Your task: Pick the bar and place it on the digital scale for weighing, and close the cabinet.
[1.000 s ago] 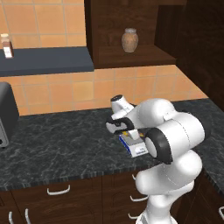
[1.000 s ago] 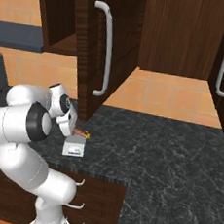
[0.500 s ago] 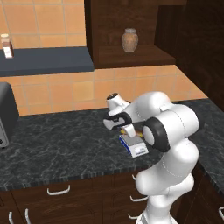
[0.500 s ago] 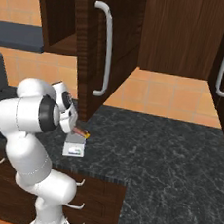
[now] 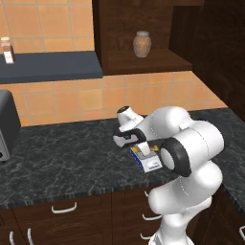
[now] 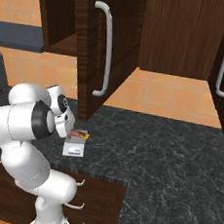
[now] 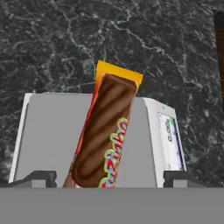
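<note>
The bar (image 7: 105, 131) lies flat on the digital scale (image 7: 48, 131), a bit diagonal, one end over the far edge, w/ the display panel at right of it. The fingers (image 7: 43, 178) stand wide on both sides of the bar, not touching it, so the bar looks released for weighing. The cabinet (image 6: 93, 48) door is open above the tabletop (image 6: 178, 155); closing it is probably next.

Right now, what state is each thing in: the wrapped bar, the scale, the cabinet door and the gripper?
Yellow, brown and red wrapped bar: lying flat on the scale, released.
Flat grey digital scale: on the counter, bar on top.
Dark brown wooden cabinet door: open.
Gripper: open, its fingertips on either side of the bar, not gripping it.
</note>
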